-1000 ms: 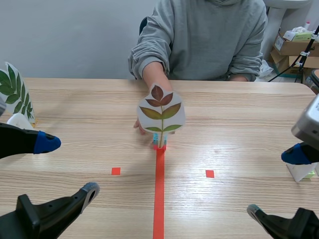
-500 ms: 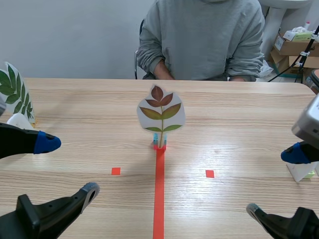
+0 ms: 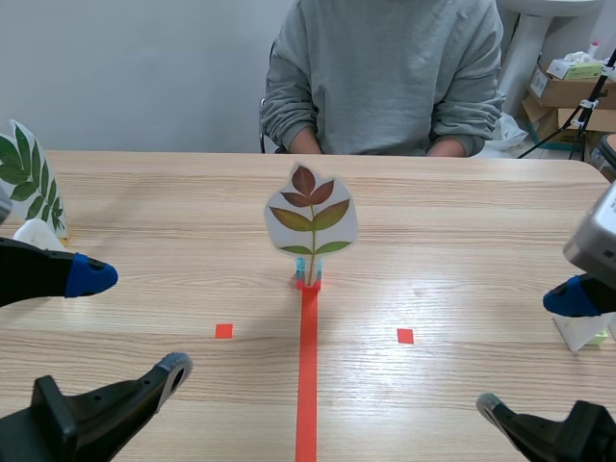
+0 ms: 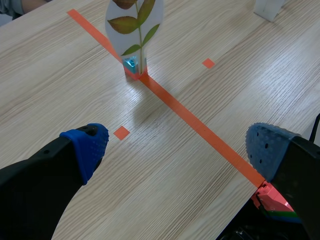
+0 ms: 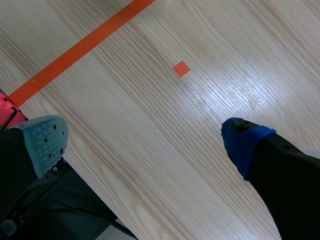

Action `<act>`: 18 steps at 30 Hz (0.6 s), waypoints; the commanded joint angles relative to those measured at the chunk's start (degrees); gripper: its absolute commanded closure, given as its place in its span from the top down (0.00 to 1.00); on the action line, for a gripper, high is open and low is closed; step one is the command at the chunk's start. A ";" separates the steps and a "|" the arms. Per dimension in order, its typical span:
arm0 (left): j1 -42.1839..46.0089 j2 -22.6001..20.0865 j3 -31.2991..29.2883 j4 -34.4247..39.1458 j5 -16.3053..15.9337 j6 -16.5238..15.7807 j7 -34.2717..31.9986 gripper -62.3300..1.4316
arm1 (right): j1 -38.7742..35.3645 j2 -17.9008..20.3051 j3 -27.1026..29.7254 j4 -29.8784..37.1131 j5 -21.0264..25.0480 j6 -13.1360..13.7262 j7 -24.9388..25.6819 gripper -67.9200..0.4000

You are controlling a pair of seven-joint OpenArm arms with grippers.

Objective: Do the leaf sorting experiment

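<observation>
Scene view: leaf card (image 3: 311, 219) upright, printed with brown-green sprig.

Wooden table (image 3: 462, 221), grey wall (image 3: 125, 67), cardboard boxes (image 3: 568, 91)

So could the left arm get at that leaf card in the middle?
Probably yes. The leaf card stands upright just ahead of the left end effector, whose fingers are open, and nothing stands on the table between them.
</observation>
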 commanded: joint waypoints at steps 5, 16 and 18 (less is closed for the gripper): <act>0.33 -0.31 -0.07 0.85 -0.55 0.07 -0.81 0.94 | 0.20 0.63 0.28 0.22 0.17 0.22 0.63 0.94; 0.09 -0.15 -0.07 0.85 -0.55 0.07 -0.83 0.94 | 0.20 0.61 0.28 0.22 0.22 0.22 0.66 0.94; -0.66 -0.17 -0.04 0.81 -0.55 0.04 -0.33 0.94 | 0.20 0.61 0.28 0.22 0.22 0.22 0.66 0.94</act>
